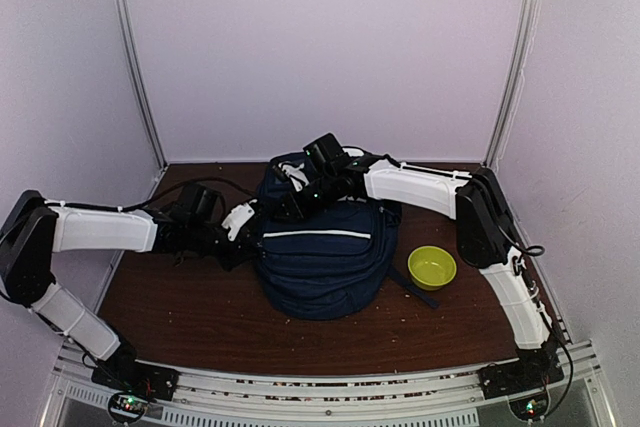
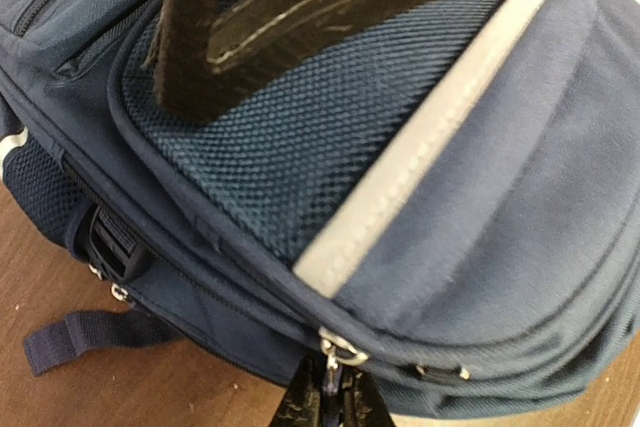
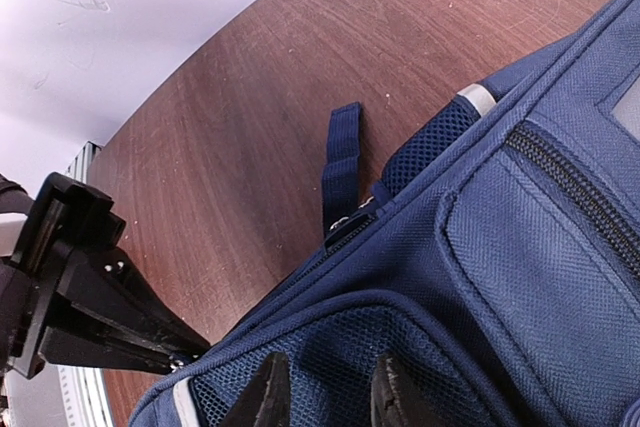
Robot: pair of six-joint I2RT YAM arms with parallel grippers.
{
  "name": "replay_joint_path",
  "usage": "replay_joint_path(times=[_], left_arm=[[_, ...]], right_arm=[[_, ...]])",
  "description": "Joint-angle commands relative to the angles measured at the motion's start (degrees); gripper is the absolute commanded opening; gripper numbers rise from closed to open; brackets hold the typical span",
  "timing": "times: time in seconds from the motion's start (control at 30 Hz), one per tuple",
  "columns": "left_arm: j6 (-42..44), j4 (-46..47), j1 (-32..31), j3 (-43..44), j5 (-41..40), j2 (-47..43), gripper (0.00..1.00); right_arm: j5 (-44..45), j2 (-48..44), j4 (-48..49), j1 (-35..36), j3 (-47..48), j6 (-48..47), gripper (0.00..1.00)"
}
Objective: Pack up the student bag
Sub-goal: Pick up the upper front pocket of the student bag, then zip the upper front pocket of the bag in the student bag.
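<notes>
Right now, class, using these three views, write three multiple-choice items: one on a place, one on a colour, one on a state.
1. Where is the green bowl relative to the student bag? A inside it; B on the table, on the right arm's side; C on the left arm's side.
2. What colour is the bag's stripe? A red; B white; C yellow.
3. What is the left gripper doing? A holding the bowl; B hanging open above bare table; C pinching the zipper pull.
Answers: 1 B, it sits on wood beside the bag; 2 B, a pale line crosses navy; 3 C, the pull lies between its fingertips.
</notes>
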Motion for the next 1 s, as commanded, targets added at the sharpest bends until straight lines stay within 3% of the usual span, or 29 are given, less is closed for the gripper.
replay_joint_path(times=[0.0, 0.17, 0.3, 0.57, 0.7, 0.97], left_arm=[[-3.1, -2.0, -2.3, 0.0, -1.2, -4.8, 0.05], [-5.0, -7.4, -6.7, -0.3, -1.4, -8.0, 0.03], [-7.0, -5.2, -11.8, -0.7, -0.6, -8.7, 0.03], [-6.9, -3.0, -17.0, 8.3, 1.8, 1.3, 0.03], [-5.7, -6.2, -17.4, 11.5, 1.0, 3.9, 0.03], [-5.9, -9.5, -17.4, 7.7, -5.0, -2.4, 0.02]], right_arm=[[2.1, 3.5, -3.1, -0.5, -1.6, 0.8, 0.29], [4.2, 3.5, -3.6, -0.9, -1.4, 1.3, 0.27], [3.8, 3.7, -3.0, -1.0, -1.4, 2.0, 0.27], [4.0, 3.7, -2.7, -0.7, -1.4, 2.2, 0.26], [0.5, 1.2, -3.3, -1.2, -2.5, 0.8, 0.26], [-10.4, -11.6, -2.4, -5.1, -9.2, -0.9, 0.32]])
